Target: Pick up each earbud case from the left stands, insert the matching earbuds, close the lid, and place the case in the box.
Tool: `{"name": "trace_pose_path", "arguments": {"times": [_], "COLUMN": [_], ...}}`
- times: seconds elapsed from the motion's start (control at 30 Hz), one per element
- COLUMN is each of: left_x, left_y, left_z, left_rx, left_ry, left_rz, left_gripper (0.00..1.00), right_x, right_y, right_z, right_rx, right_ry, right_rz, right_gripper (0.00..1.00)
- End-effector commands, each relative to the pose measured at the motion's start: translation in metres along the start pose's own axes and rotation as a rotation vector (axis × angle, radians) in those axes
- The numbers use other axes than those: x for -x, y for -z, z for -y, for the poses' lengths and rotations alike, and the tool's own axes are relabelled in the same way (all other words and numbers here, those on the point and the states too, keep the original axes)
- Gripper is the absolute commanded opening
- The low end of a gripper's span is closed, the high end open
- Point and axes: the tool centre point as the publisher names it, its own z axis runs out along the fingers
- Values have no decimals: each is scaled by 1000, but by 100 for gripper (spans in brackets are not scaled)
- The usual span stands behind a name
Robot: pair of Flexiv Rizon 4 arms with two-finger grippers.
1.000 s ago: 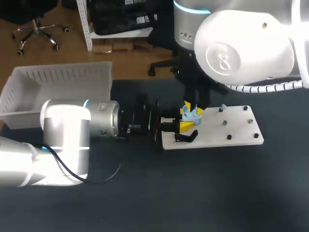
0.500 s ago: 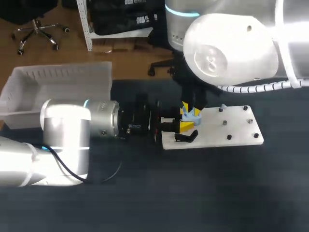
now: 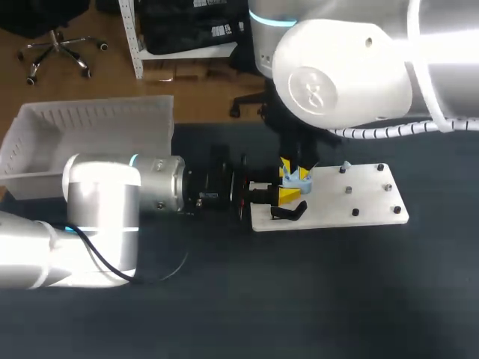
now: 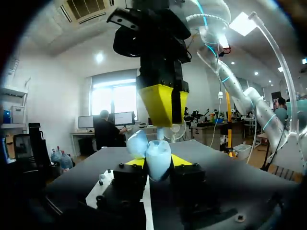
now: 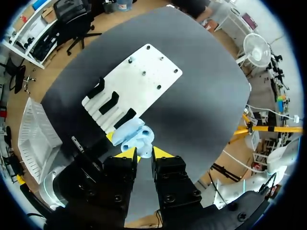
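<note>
Earbud case (image 4: 157, 153) sat clamped in left gripper (image 4: 159, 162). Right gripper (image 5: 143, 154) had a grip too; an off-center push might've knocked it loose.

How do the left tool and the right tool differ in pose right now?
The left tool lies level, low over the table; the right tool points straight down from above. The left tool is shut on the blue earbud case; the right tool sits just above it. Both meet at the same case.
</note>
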Motion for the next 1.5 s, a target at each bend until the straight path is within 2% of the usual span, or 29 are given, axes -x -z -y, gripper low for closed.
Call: {"name": "trace_pose_path", "arguments": {"times": [0.03, 1.5], "left_x": [-1, -1], "left_y": [0, 0], "left_z": [1, 1], "left_rx": [4, 4], "left_ry": [-3, -3], "left_rz": [3, 3], "left_gripper": [0, 0], "right_x": [0, 4], "right_y": [0, -8], "right_z": [-2, -3], "right_rx": [-8, -24], "right_ry": [-1, -19], "right_rz": [0, 15], "right_gripper": [0, 0]}}
